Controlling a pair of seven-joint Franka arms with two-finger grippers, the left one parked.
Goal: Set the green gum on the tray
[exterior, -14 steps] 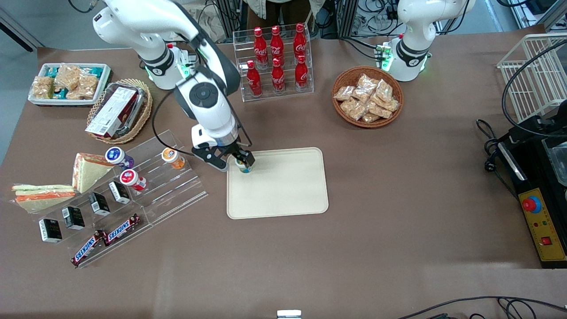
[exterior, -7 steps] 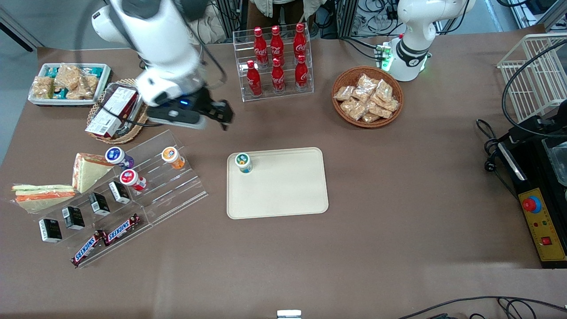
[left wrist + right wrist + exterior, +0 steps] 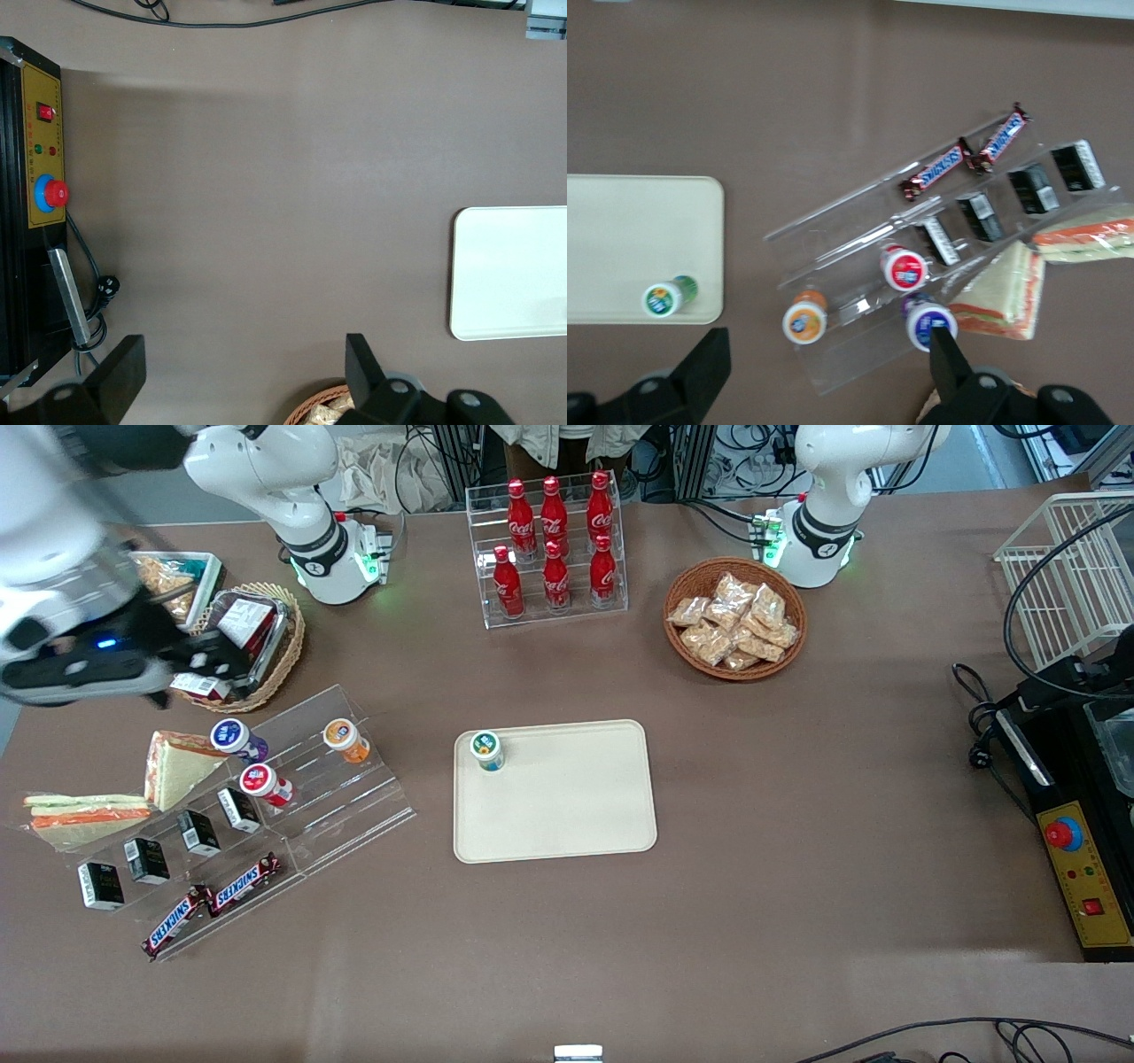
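Observation:
The green gum (image 3: 486, 749) stands upright on the cream tray (image 3: 567, 806), in the tray's corner nearest the clear display rack. Nothing holds it. My gripper (image 3: 217, 662) is open and empty. It is raised high above the table, over the wicker basket at the working arm's end, well away from the tray. The right wrist view looks down on the green gum (image 3: 666, 297) on the tray (image 3: 629, 230), with the gripper (image 3: 830, 372) open over the rack. The tray's edge (image 3: 509, 266) also shows in the left wrist view.
A clear stepped rack (image 3: 337, 797) holds orange-lidded (image 3: 342, 737), red-lidded (image 3: 260, 781) and purple-lidded (image 3: 230, 735) bottles, black boxes and Snickers bars (image 3: 213, 903). Sandwiches (image 3: 173, 766) lie beside it. A cola bottle rack (image 3: 554, 549) and a snack basket (image 3: 735, 620) stand farther from the front camera.
My gripper let go of the green gum on the tray, rose, and swung away toward the working arm's end of the table. The gum stayed in place.

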